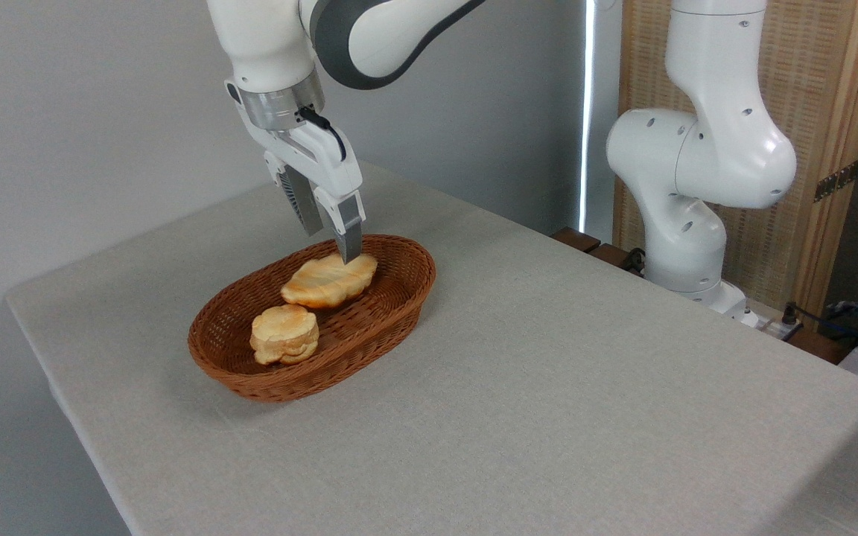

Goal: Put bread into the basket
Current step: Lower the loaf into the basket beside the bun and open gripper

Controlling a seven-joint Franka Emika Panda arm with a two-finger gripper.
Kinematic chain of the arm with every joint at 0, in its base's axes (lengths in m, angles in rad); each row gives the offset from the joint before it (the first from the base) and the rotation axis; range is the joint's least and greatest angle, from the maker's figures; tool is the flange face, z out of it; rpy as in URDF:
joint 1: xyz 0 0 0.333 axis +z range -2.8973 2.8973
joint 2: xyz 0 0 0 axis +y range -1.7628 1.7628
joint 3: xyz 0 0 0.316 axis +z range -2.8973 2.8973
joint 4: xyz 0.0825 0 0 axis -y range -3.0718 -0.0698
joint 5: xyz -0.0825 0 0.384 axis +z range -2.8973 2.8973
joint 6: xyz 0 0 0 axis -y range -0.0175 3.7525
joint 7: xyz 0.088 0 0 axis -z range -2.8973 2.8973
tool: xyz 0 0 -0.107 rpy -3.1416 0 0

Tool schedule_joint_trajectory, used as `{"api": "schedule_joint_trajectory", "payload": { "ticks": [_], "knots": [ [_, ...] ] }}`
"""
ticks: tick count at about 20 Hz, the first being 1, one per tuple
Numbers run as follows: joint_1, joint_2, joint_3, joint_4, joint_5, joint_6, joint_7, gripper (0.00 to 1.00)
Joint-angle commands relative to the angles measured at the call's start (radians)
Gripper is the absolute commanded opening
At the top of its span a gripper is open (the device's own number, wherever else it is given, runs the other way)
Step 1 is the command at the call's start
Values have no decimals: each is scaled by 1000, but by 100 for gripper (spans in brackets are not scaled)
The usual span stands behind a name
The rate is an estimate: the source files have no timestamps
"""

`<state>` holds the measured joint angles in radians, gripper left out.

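Long flat golden leaf-shaped bread (328,281) lies inside oval brown wicker basket (392,301), jaws parted wide just above it; looks light, crusty, best pinched across its narrow middle.

One fixed camera stands high beside the worktop (548,387), looking down and across it at middle distance toward the grey wall (64,112); the arm's base (690,275) is at right.
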<state>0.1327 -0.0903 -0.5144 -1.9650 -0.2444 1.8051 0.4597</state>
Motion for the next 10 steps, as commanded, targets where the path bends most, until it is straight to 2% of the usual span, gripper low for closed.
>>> {"api": "schedule_joint_trajectory", "payload": {
  "ticks": [1,6,8,10],
  "knots": [
    [12,-17,7,5,-4,-1,-1,100],
    [28,-32,22,69,-1,-12,-3,100],
    [82,-31,22,122,-1,-39,0,100],
    [132,-17,25,207,13,-130,8,100]
  ]
}}
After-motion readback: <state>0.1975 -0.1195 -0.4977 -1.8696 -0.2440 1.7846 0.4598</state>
